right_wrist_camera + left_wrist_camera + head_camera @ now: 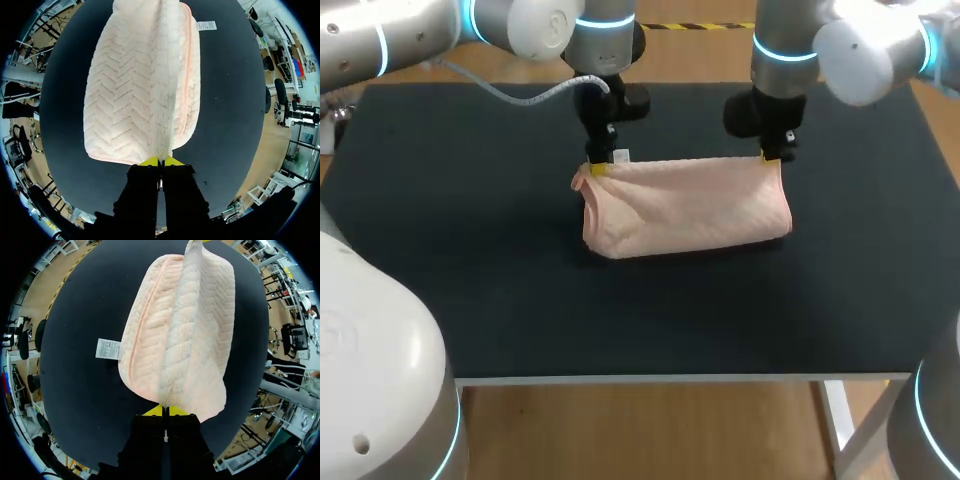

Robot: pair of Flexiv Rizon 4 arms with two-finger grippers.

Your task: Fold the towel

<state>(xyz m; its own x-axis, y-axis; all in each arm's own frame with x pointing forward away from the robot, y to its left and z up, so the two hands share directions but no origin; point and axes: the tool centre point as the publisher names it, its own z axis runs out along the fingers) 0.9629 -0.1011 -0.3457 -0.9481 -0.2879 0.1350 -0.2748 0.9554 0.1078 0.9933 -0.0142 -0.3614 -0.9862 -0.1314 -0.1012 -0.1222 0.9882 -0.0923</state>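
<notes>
Head view, left hand (599, 168), right hand (770, 158) pinching pink towel (685, 205), label (108, 348) illegible

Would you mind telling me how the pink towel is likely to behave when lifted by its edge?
Probably floppy: the towel sags and bunches between the left gripper and right gripper, which pinch its upper edge. Its thick chevron pile suggests good grip, so it is unlikely to slip. It seems light: two narrow pinches carry its edge.
</notes>
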